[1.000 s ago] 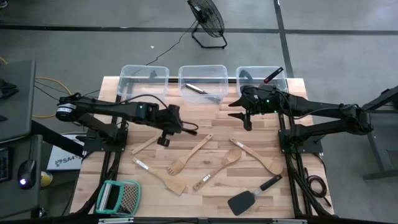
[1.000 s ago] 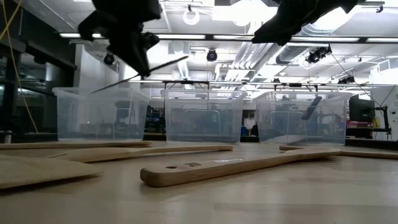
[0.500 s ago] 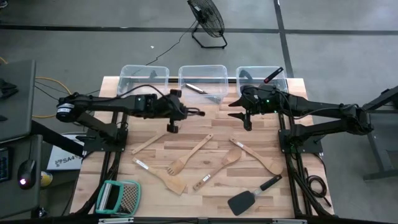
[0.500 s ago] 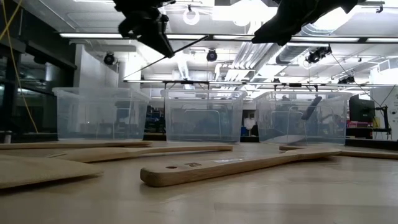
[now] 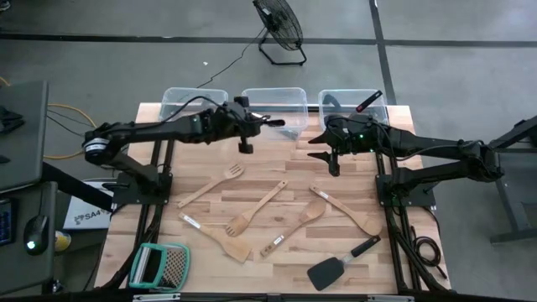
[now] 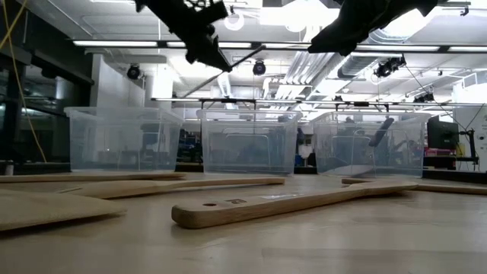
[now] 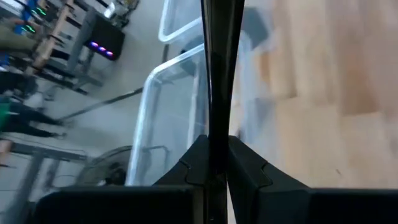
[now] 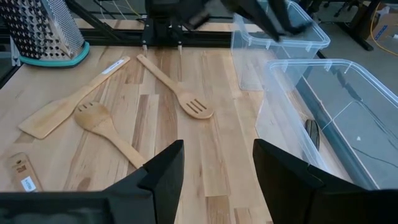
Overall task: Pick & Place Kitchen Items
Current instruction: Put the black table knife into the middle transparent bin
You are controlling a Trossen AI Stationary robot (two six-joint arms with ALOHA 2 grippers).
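Note:
My left gripper [image 5: 250,126] is shut on a thin dark utensil [image 5: 273,122] and holds it in the air at the near rim of the middle clear bin [image 5: 294,94]. In the low view the utensil [image 6: 242,61] slants high above the table. My right gripper [image 8: 214,168] stands open with nothing between its fingers, in the air by the right bin [image 5: 329,97]. Several wooden utensils [image 5: 256,208] and a black spatula [image 5: 338,265] lie flat on the table. My left gripper pinches the utensil's thin dark shaft [image 7: 215,127] between its two fingers [image 7: 191,163]. The shaft runs on past the fingertips toward the middle bin, crosswise to the fingers. The utensil is lifted clear of the table and slants, its far end higher.
Three clear bins stand along the far edge; the middle one holds a utensil [image 5: 264,119], the right one a black utensil with a red tip [image 5: 367,101]. The left bin [image 5: 172,96] is beside my left arm. A teal-framed grater [image 5: 159,267] lies near the front left corner.
My left gripper, still shut on the dark utensil, has risen and swung toward the table's far edge and to the right, up to the middle bin's near rim. Its fingers have tipped up nearer to level. A wooden fork beneath where it was now shows.

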